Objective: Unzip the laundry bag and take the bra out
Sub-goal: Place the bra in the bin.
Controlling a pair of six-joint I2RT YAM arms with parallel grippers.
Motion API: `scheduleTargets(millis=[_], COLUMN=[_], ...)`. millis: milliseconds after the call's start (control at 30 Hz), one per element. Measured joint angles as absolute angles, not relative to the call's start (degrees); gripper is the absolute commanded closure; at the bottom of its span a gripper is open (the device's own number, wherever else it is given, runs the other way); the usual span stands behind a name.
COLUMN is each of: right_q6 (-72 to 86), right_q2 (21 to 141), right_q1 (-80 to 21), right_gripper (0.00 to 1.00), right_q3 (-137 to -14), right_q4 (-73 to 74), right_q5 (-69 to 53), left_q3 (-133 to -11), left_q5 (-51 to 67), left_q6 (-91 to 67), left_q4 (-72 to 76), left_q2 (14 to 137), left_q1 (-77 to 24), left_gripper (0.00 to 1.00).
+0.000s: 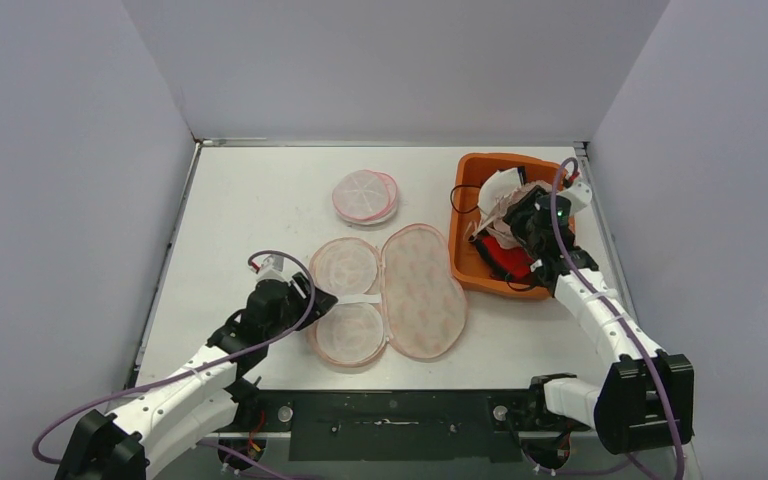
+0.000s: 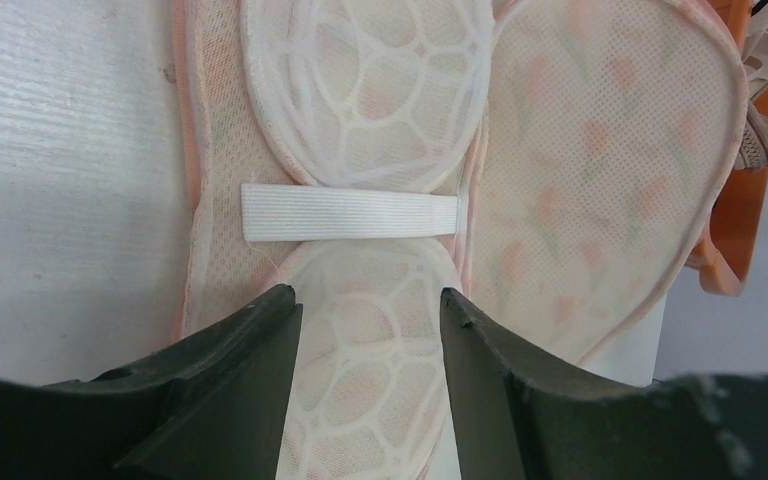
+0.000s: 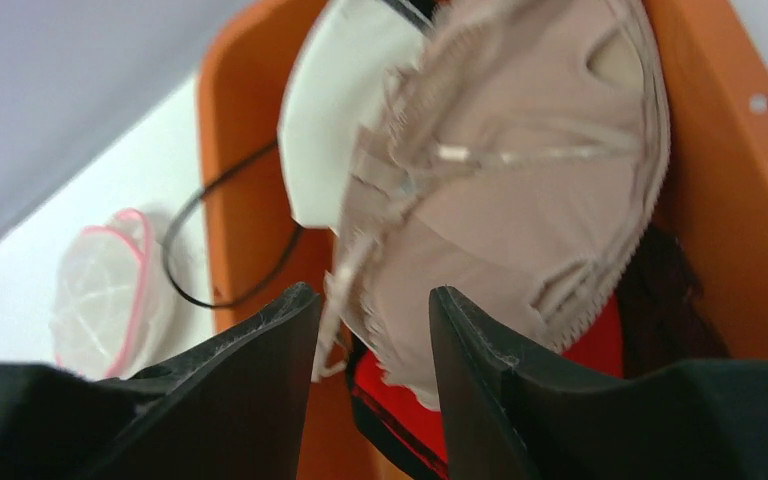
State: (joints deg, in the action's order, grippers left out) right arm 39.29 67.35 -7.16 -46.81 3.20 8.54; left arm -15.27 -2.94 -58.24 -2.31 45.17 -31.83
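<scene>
Table (image 1: 240,200), laundry bag (image 1: 420,290) unzipped, left gripper (image 2: 370,305), right gripper (image 3: 373,300) both spread, bra (image 3: 520,200) clear wrist-only

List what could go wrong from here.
1. The lace edge of the beige bra hangs between the open fingers of the right gripper. Pulling away might snag it and drag it out of the orange bin.
2. A black strap loops over the bin's wall and could catch on the arm.
3. The left gripper, open, straddles a mesh dome of the opened laundry bag. Lifting may hook the mesh.
</scene>
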Motion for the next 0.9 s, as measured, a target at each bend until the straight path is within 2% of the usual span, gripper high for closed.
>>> scheduleTargets(millis=[100,267,433,567,733,900], right_q6=[40.6,40.9,37.1,34.4,33.7,36.1], right_q2=[67.4,66.1,57.5,51.9,46.8,42.1], right_q1=[-7.3,-11.3,-28.4,-40.0,-48.3,-50.8], right_gripper=[0.49,0.27,0.22,0.2,0.08,0.04], right_q3=[-42.4,-39.7,-43.5,-48.5,-45.3,-36.6], right_q4=[3.5,5.0,9.4,10.0,13.2,19.0], right_q5=[7.8,9.1,17.4,20.8,21.6,20.3], left_q3=[-15.3,-15.3,-17.0,-19.0,-19.7,-19.7], left_q5=[-3.0,-3.9,-6.4,-8.9,-10.5,-11.8], left_q6=[-58.2,-57.8,-56.5,-55.6,-55.0,-55.0], left_q4=[-3.4,-5.5,-10.5,-13.8,-16.6,-20.1], left_q2=[45.1,44.6,43.3,42.3,42.2,42.1], left_q1=[-31.8,-31.8,-31.7,-31.6,-31.4,-31.4], left_gripper=[0.49,0.48,0.44,0.34,0.19,0.14])
